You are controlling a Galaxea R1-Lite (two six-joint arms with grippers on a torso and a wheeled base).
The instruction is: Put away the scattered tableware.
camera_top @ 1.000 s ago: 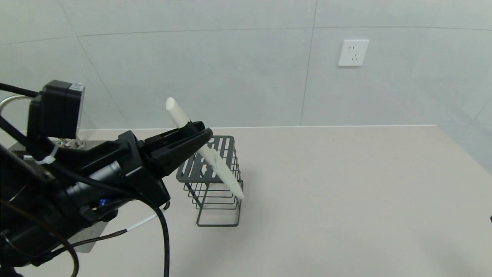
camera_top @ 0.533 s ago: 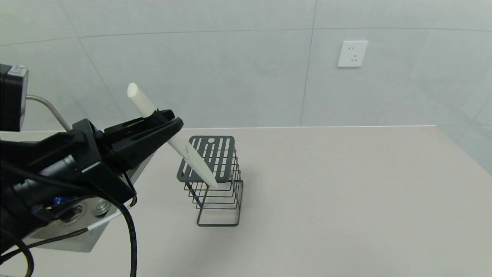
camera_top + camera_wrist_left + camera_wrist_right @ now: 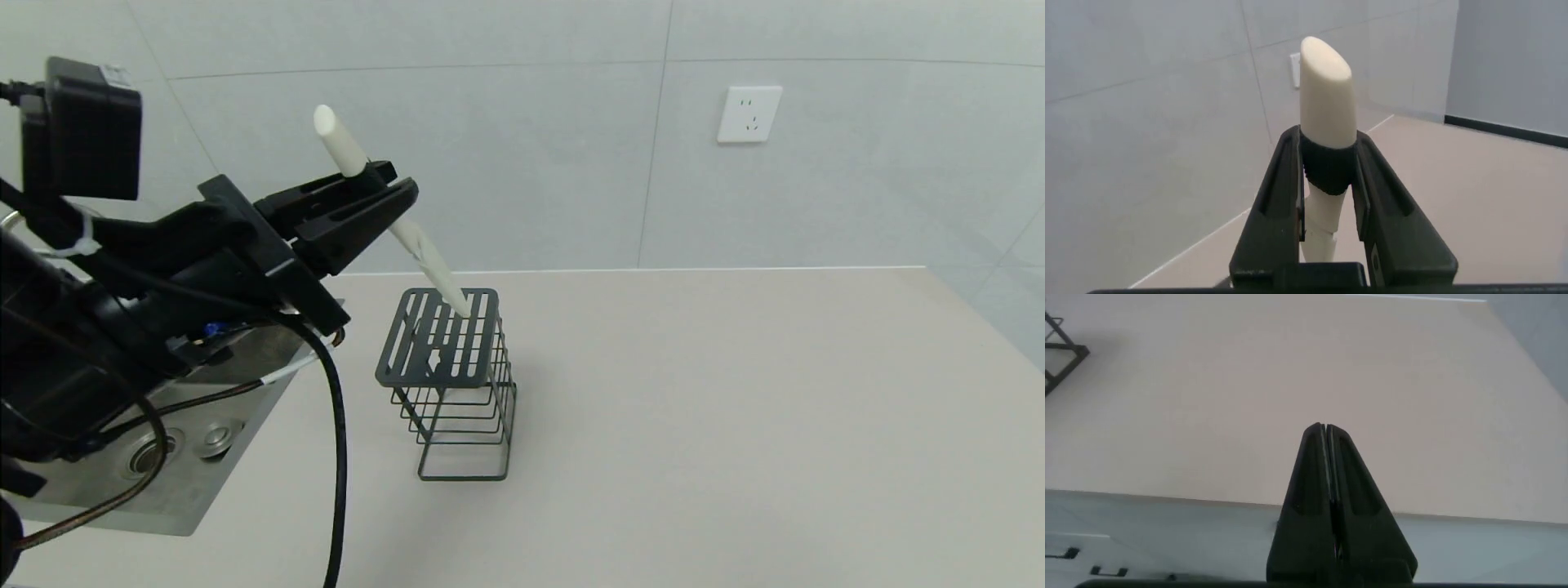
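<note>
A wide, pale beige countertop (image 3: pixel 735 408) with a smooth matte surface stretched out in front of me. A dark grey wire cutlery rack (image 3: pixel 457 408) stood upright on it, left of the middle, its flat top plate cut with long slots. To my far left, a stainless steel sink (image 3: pixel 196 498) was sunk into the countertop, near the rack but not touching it.

Cream-white utensil (image 3: pixel 426 256), dark grey slotted rack (image 3: pixel 439 341), beige counter (image 3: pixel 702 408)
</note>
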